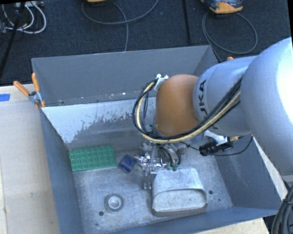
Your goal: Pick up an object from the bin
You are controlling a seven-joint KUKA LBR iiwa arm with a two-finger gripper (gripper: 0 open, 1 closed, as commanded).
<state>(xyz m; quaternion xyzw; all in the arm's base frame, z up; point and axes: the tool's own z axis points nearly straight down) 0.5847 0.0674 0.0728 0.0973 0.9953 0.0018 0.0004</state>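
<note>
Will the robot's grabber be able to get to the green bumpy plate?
Probably yes. The green plate lies flat on the floor of the bin, with nothing on top of it. The gripper hangs to its right, and just a small blue piece lies between them, low enough to pass over.

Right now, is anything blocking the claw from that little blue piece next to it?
Nothing visible does. The blue piece lies right beside the gripper; the grey tub sits off that line.
</note>
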